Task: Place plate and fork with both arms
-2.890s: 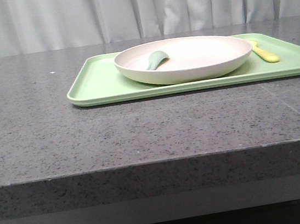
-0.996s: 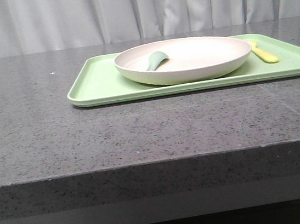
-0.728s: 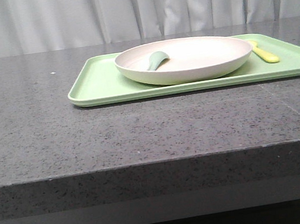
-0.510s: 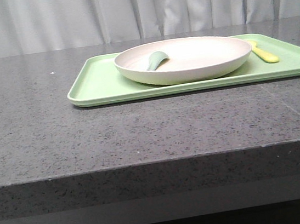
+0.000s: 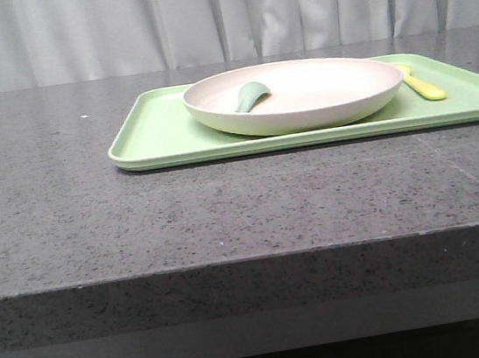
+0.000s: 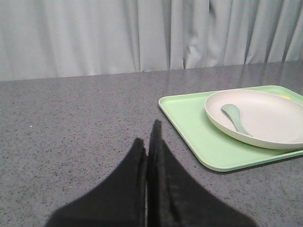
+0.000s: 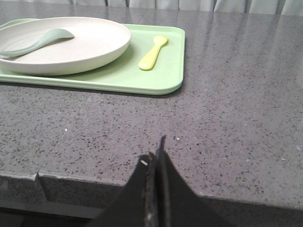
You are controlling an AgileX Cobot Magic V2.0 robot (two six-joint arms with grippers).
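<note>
Grey counter [image 5: 226,207], nothing moved lately: plate [image 5: 299,93] and fork [image 5: 423,84] untouched on tray [image 5: 154,133]; both grippers pinched closed, empty.

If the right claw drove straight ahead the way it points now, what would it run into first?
Probably bare countertop. The shut right claw hangs over the near edge, pointing across open stone. The tray with the fork lies off to one side, though depth is hard to judge.

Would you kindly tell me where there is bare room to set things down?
Bare table borders the tray on its left and front. On the tray, the left strip beside the plate is free; its right side holds the fork.
</note>
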